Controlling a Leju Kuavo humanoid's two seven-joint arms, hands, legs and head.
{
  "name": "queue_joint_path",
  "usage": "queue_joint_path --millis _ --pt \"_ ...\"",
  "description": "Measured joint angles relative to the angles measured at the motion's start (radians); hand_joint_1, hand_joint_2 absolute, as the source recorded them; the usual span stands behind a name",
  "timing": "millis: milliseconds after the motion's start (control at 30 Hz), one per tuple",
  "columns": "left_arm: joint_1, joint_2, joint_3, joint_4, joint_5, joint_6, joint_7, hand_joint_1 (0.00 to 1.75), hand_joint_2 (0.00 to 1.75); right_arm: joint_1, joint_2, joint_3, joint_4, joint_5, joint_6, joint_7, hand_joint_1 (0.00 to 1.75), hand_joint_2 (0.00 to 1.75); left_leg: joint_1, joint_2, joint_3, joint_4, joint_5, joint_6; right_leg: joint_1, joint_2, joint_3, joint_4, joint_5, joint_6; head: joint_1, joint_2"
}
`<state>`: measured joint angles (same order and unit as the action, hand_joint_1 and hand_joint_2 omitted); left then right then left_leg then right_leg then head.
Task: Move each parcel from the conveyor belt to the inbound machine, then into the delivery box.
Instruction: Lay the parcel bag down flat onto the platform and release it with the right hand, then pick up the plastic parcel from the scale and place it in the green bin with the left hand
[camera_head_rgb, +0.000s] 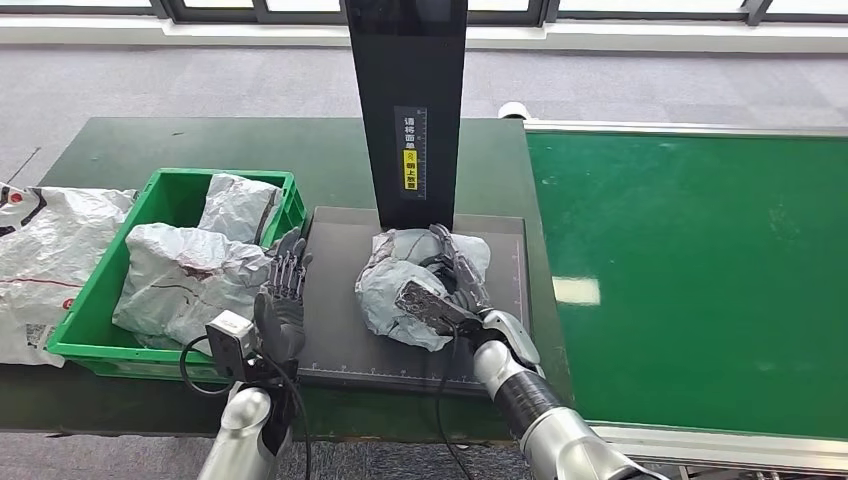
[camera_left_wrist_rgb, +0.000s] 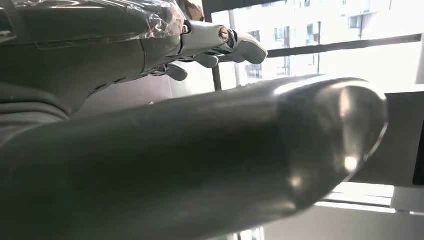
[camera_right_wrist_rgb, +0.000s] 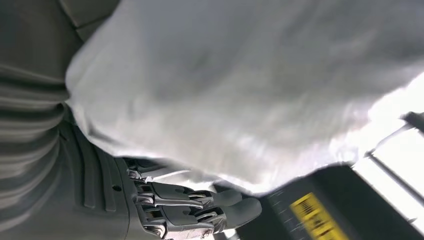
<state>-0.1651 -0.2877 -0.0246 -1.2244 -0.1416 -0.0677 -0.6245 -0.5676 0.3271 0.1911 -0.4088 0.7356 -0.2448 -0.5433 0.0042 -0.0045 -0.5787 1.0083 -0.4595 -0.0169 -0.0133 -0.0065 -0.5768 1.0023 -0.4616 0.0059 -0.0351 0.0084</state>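
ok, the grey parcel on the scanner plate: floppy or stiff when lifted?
Probably floppy: the grey parcel is a crumpled poly bag, creased under the right hand. Likely light, and the glossy film may slip. It shouldn't roll.

Even daylight, glare patch on the conveyor belt (camera_head_rgb: 577, 290) (wrist views blurred, windows blown out).

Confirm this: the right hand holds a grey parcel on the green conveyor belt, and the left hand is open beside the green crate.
Not quite. In the head view the right hand holds the grey parcel on the dark scanner platform, not the belt. The left hand is open beside the green crate.
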Motion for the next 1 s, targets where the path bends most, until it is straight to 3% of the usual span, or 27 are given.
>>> queue_joint_path --millis 100,233,500,1000 --pt "0.006 -0.004 0.001 -0.015 -0.034 0.063 0.017 0.0 0.0 0.034 0.004 0.0 -0.035 -0.027 0.079 -0.068 0.0 1.75 0.0 0.0 0.0 0.0 0.0 0.0 0.0 0.0 0.0 0.0 0.0 0.0 0.0 0.0" --pt "0.035 -0.01 0.002 -0.055 -0.064 0.136 0.061 0.0 0.0 0.153 -0.003 0.021 -0.196 -0.038 0.166 -0.063 0.0 1.75 0.0 0.0 0.0 0.0 -0.001 0.0 0.001 0.0 -0.001 0.0 -0.001 -0.001 0.0 0.0" --pt "0.096 -0.011 0.001 -0.14 -0.085 0.12 0.085 0.0 0.0 0.464 -0.097 0.081 -0.673 -0.049 0.271 -0.038 0.0 1.75 0.0 0.0 -0.002 0.0 -0.003 0.0 0.0 -0.001 -0.002 -0.001 -0.003 0.0 0.0 0.0" --pt "0.099 -0.008 0.001 -0.165 -0.079 0.078 0.049 0.0 0.0 0.607 -0.147 0.054 -0.952 -0.071 0.295 -0.036 0.0 1.75 0.0 0.002 -0.001 0.0 -0.003 0.0 0.0 0.002 -0.002 -0.001 -0.002 0.0 0.0 0.0"
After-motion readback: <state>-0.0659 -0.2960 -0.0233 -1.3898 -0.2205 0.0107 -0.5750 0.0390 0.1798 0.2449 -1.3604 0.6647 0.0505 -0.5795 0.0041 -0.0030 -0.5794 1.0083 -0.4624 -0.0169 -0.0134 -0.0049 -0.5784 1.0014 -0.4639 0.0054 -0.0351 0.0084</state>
